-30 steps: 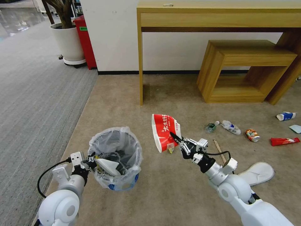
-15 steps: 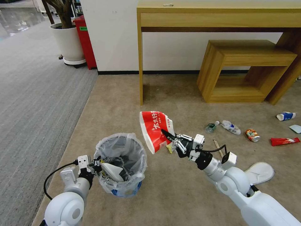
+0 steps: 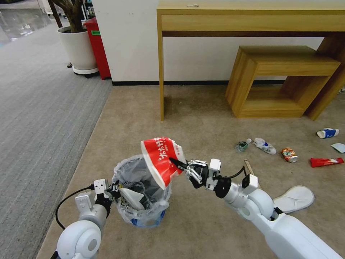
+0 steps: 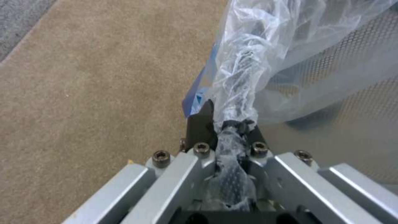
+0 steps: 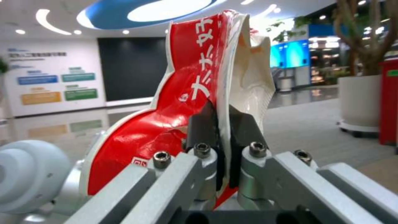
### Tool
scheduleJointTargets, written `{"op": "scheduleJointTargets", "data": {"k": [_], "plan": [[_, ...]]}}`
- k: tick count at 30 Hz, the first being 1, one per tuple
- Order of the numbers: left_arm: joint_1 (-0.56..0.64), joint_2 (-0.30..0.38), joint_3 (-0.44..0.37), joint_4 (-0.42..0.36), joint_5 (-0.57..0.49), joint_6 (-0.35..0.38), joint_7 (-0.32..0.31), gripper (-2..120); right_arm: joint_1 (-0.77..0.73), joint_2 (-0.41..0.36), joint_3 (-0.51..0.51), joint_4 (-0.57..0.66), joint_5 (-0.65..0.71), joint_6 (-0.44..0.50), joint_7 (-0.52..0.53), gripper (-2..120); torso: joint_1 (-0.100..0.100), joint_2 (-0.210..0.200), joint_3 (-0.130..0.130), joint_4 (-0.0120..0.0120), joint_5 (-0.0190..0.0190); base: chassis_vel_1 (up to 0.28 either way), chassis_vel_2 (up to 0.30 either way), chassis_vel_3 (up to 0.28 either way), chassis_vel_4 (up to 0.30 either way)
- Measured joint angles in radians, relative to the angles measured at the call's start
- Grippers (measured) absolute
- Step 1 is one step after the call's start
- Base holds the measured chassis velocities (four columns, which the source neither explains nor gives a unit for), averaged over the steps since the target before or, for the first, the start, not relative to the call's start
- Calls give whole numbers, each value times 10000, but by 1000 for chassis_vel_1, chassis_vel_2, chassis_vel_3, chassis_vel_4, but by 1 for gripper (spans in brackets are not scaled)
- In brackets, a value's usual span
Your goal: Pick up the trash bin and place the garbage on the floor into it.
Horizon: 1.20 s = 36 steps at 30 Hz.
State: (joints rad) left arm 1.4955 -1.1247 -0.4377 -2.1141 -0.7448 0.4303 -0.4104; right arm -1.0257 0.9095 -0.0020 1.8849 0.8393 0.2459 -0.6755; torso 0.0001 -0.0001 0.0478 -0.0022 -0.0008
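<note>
Carton (image 3: 160, 160) now over bin (image 3: 142, 196) rim, R gripper (image 3: 176, 163) clamped; L gripper (image 3: 114, 187) grips bin.

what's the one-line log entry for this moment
left gripper: shut on trash bin rim | right gripper: shut on red-white carton, over bin | floor: litter left

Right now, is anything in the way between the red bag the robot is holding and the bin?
Nothing visible. The right gripper is shut on the red-white carton, which hangs over the far rim of the trash bin. The mouth below is open, with a white slipper already inside. The left gripper is clamped on the bin's left rim.
</note>
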Motion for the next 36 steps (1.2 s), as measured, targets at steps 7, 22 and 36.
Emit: {"op": "scheduleJointTargets", "data": {"k": [7, 22, 36], "plan": [[-66, -13, 64, 76, 10, 0, -8, 1, 637, 20, -993, -155, 229, 3, -47, 0, 0, 0, 0, -1, -1, 0, 0, 0, 0], [-62, -62, -6, 55, -32, 4, -47, 1, 2001, 186, -2938, -741, 398, 53, -2, 0, 0, 0, 0, -2, -1, 0, 0, 0, 0], [83, -61, -178, -250, -127, 15, -66, 1, 2397, 391, -3475, -1194, 362, 137, -61, 0, 0, 0, -1, 0, 0, 0, 0, 0, 0]]}}
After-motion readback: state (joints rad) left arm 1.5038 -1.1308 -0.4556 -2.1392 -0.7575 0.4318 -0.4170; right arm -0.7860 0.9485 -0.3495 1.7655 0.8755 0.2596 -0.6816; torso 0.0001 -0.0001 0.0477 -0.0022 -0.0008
